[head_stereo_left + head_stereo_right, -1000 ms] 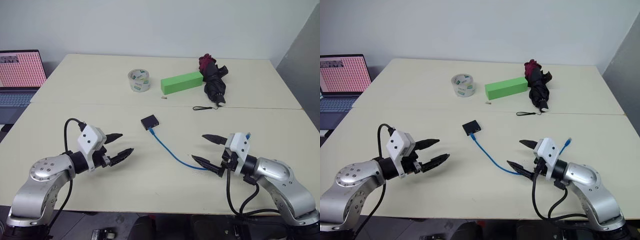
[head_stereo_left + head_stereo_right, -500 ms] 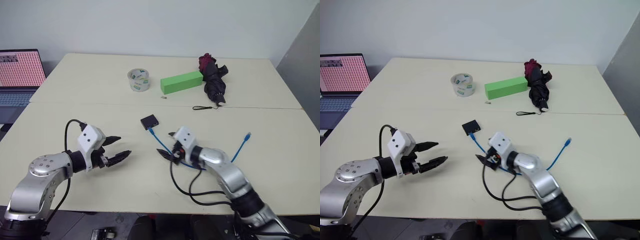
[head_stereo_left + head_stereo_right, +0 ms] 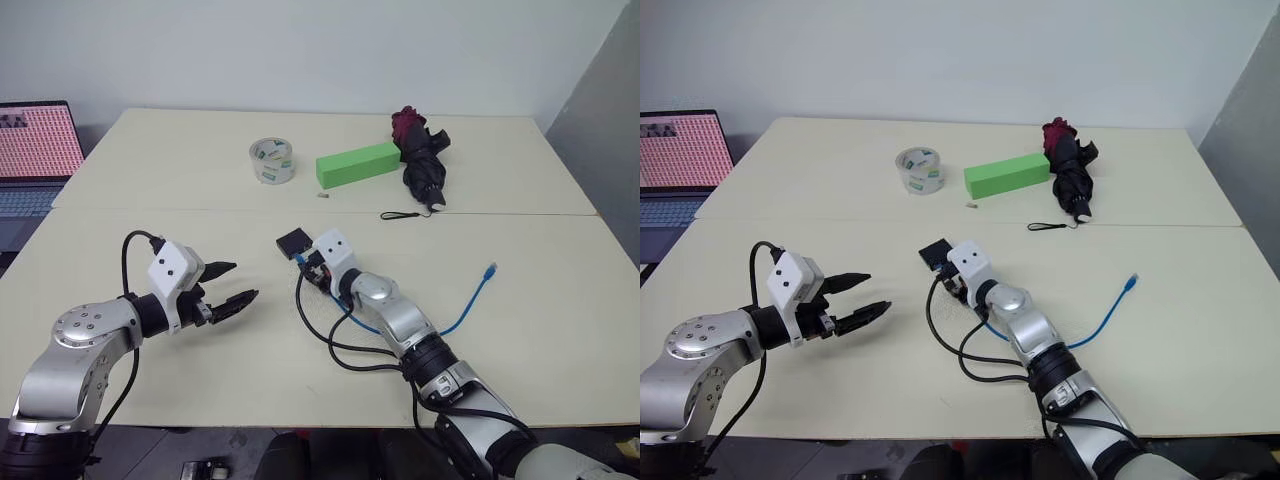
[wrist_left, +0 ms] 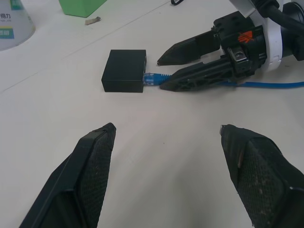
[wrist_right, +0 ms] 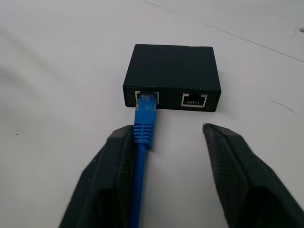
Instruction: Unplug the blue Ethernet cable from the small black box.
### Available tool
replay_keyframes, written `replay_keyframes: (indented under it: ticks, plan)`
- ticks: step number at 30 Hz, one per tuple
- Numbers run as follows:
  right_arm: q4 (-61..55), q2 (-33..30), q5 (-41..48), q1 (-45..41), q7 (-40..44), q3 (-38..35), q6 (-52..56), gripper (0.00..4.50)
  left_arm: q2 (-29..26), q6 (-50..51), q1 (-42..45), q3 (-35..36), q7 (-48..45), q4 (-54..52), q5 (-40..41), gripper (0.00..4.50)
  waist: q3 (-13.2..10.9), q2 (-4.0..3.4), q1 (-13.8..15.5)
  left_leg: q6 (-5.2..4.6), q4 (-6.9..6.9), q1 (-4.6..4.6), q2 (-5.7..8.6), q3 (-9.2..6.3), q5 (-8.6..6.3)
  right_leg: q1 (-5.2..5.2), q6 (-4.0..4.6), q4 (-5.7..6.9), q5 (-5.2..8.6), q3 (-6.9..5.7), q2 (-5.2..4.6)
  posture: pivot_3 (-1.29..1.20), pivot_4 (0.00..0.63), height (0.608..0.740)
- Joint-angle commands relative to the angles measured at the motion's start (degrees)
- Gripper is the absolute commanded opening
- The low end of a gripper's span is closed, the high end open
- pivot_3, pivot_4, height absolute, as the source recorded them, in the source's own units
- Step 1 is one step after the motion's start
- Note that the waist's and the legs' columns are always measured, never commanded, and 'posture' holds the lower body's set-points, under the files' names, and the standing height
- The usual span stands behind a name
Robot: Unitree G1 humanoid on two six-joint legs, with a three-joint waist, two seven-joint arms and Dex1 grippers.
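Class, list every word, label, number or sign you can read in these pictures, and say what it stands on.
Nothing reads clearly.
tape roll: green printed label, too small to read.
laptop: pink screen, rows too small to read.
right gripper: small orange mark on its body, no legible letters.

Your right gripper (image 3: 948, 281) sits just beside the small black box (image 3: 934, 253). The blue Ethernet cable (image 3: 1102, 320) trails away from the box, free plug lying well apart. Left gripper (image 3: 868, 296), fingers spread, near the box.
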State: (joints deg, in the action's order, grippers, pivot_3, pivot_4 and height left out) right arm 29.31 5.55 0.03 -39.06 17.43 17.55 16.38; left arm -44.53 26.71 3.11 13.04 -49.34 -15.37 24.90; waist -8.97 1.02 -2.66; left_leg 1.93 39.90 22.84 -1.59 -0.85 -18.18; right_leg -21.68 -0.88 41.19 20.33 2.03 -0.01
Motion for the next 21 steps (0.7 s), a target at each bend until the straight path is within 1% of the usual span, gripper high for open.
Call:
replay_keyframes:
  ticks: [1, 3, 5, 7, 9, 11, 13, 15, 18, 21]
  plan:
    - [-0.34, 0.96, -0.72, -0.28, 0.02, -0.19, 1.35, 1.23, 0.35, -1.46, 1.23, -0.23, 0.42, -0.83, -0.34, 3.75, 0.00, 0.00, -0.16, 0.00, -0.01, 0.00, 0.00, 0.00, 0.00, 0.00, 0.00, 0.00, 0.00, 0.00, 0.00, 0.00, 0.150, 0.740]
    - [-3.04, -0.49, -1.36, 0.73, 1.36, 0.21, 2.20, 0.87, 0.64, -1.47, 1.67, -0.71, 0.44, -0.49, -0.46, 3.75, 0.00, 0.00, -0.24, 0.00, -0.01, 0.01, 0.00, 0.00, 0.00, 0.00, 0.00, 0.00, 0.00, 0.00, 0.00, 0.00, 0.150, 0.740]
    - [-6.70, -2.65, -1.85, 2.03, 3.76, 0.90, 2.72, 0.33, 1.05, -1.41, 2.01, -1.07, 0.43, -0.21, -0.28, 3.75, 0.00, 0.00, -0.21, 0.00, -0.02, 0.02, 0.00, -0.01, 0.00, -0.01, 0.00, 0.00, 0.00, -0.01, 0.00, 0.00, 0.150, 0.740]
    - [-11.24, -6.08, -2.86, 3.52, 7.00, 2.53, 1.72, 0.10, 1.50, -0.79, 2.28, -1.24, 0.46, 0.00, 0.35, 3.75, 0.00, 0.00, -0.16, 0.00, -0.02, 0.04, 0.01, -0.01, 0.00, -0.01, 0.00, -0.01, 0.00, 0.01, -0.01, 0.00, 0.150, 0.740]
    - [-16.43, -10.57, -4.23, 5.39, 10.58, 4.47, -0.76, 0.10, 2.14, 0.45, 2.65, -1.22, 0.48, 0.30, 1.47, 3.75, -0.01, -0.01, -0.05, 0.00, -0.02, 0.07, 0.03, -0.01, 0.00, -0.02, 0.00, -0.06, 0.00, 0.01, -0.02, 0.00, 0.150, 0.740]
    - [-21.26, -16.44, -6.88, 7.09, 14.56, 7.07, -6.30, 0.10, 2.82, 2.25, 3.33, -1.01, 0.29, 1.00, 2.99, 3.75, -0.01, 0.00, -0.02, -0.01, -0.01, 0.10, 0.06, -0.01, -0.01, -0.01, 0.00, -0.08, 0.00, 0.01, -0.04, 0.00, 0.150, 0.740]
    - [-24.50, -21.69, -9.29, 8.08, 17.10, 8.42, -12.97, 0.10, 3.39, 4.97, 4.37, -0.85, -0.10, 1.90, 5.19, 3.75, -0.02, -0.02, 0.01, -0.01, 0.00, 0.09, 0.05, 0.00, -0.01, -0.02, 0.00, -0.09, 0.00, 0.01, -0.04, 0.00, 0.150, 0.740]
    - [-25.65, -26.87, -12.46, 7.89, 18.07, 9.43, -22.28, 0.10, 3.77, 9.30, 5.67, -0.72, -0.81, 2.58, 8.55, 3.75, -0.02, -0.02, -0.05, -0.02, 0.00, 0.09, 0.04, 0.00, -0.01, -0.01, 0.00, -0.09, 0.00, -0.01, -0.03, 0.00, 0.150, 0.740]
    - [-25.70, -31.15, -14.68, 6.96, 18.44, 9.67, -32.93, 0.10, 4.06, 15.08, 7.30, -0.41, -1.96, 2.78, 13.57, 3.75, -0.01, 0.01, -0.18, -0.02, 0.01, 0.09, 0.03, 0.00, -0.01, -0.01, 0.00, -0.09, 0.00, 0.00, -0.03, 0.00, 0.150, 0.740]
    - [-25.96, -33.88, -16.43, 5.61, 18.32, 9.55, -43.85, 0.10, 4.47, 19.94, 9.27, -2.44, -4.34, 2.00, 18.32, 3.75, -0.02, 0.01, -0.29, -0.02, 0.01, 0.08, 0.02, 0.00, -0.01, -0.01, 0.00, -0.08, 0.00, -0.01, -0.01, 0.00, 0.150, 0.740]
